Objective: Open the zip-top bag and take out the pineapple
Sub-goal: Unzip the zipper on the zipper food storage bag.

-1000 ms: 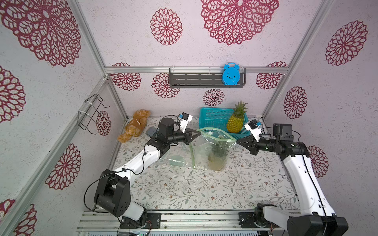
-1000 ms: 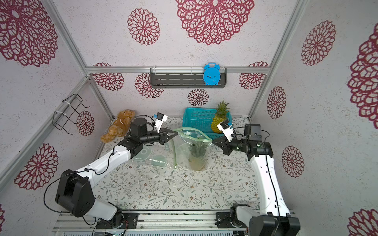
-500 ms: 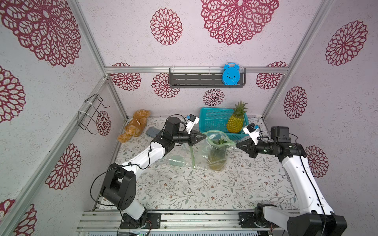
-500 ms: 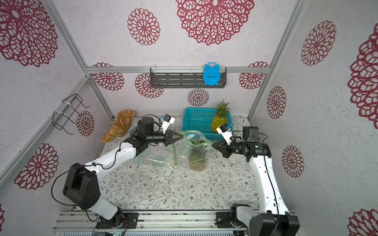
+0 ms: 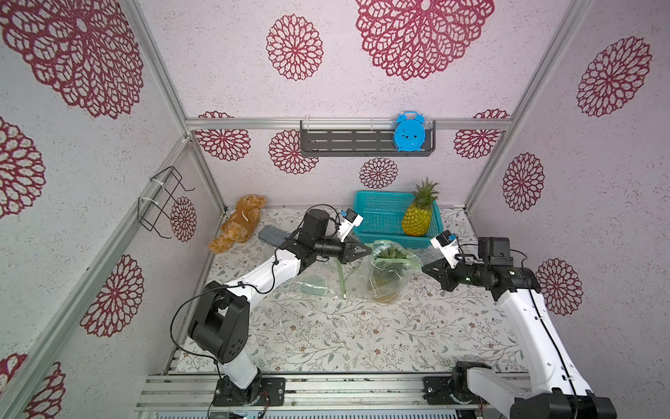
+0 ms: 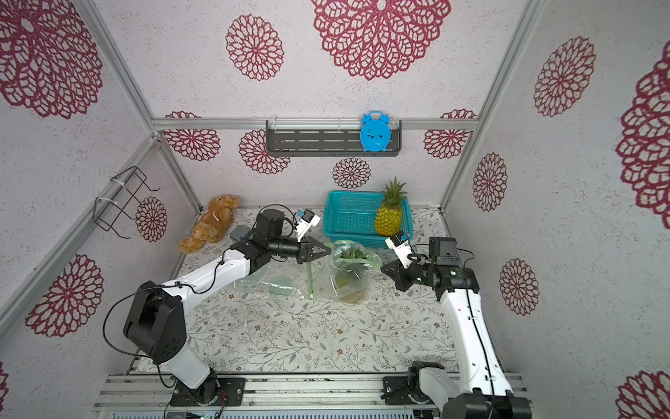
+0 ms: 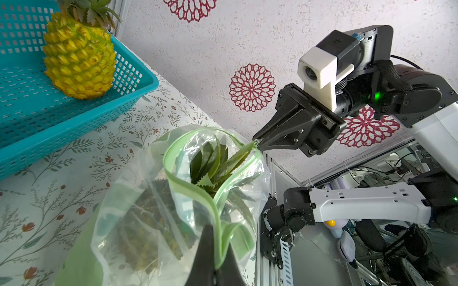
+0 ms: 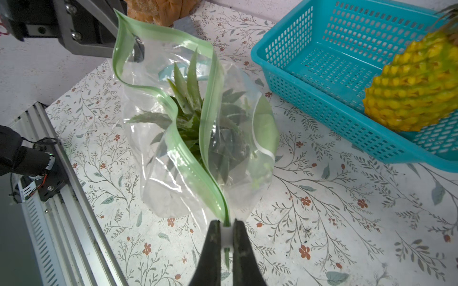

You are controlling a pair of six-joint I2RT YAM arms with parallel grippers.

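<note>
The clear zip-top bag with a green zip strip stands mid-table in both top views, its mouth parted in a bowed slit. The pineapple stands inside, green leaves poking up through the mouth and the body dim behind the plastic. My left gripper is shut on the folded green rim at the bag's left end. My right gripper is shut on the zip's right end, a white slider pinched between its fingers.
A teal basket behind the bag holds a second, yellow pineapple. A brown plush bear and a grey flat object lie at the back left. Another clear bag lies flat under my left arm.
My left gripper has moved right, toward the right gripper, still holding the rim. The bag's mouth has narrowed from a wide oval to a bowed slit. The right gripper has sunk slightly.
</note>
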